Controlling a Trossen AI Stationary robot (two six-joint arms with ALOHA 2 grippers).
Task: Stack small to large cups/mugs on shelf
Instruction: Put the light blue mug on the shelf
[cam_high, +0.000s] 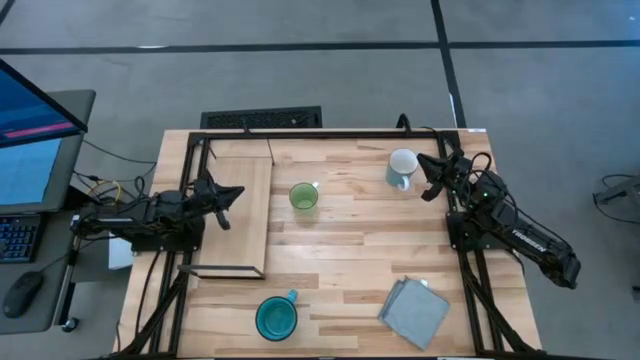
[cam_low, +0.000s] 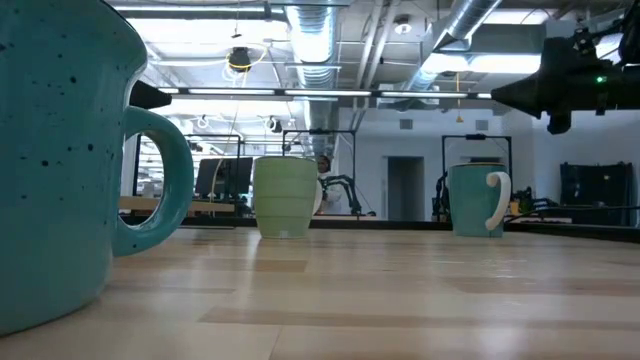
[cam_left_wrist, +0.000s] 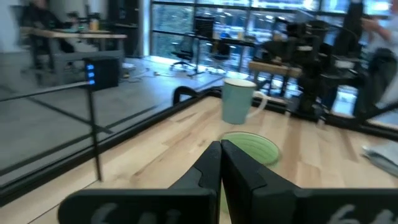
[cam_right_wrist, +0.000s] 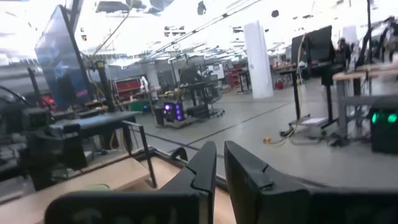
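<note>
You are handling three glazed mugs, so expect them to be rigid, fairly heavy for their size, slick under the pads and liable to chip if knocked together. The small light-green mug (cam_high: 303, 196) stands on the planked tabletop just beside the shelf (cam_high: 240, 215). The white-handled blue-green mug (cam_high: 402, 168) stands near the far right corner, and the wide teal-blue mug (cam_high: 276, 318) near the front edge. Nothing is on the shelf yet.

Your left gripper (cam_high: 232, 197) hangs over the shelf, its fingers (cam_left_wrist: 208, 165) pressed together. The right gripper (cam_high: 432, 172) sits just beside the white-handled mug, fingers (cam_right_wrist: 202, 168) nearly together with a thin gap — holding nothing.

Pinch across the rim wall, away from the handle, not around the body — the teal one probably looks too wide for that.
</note>
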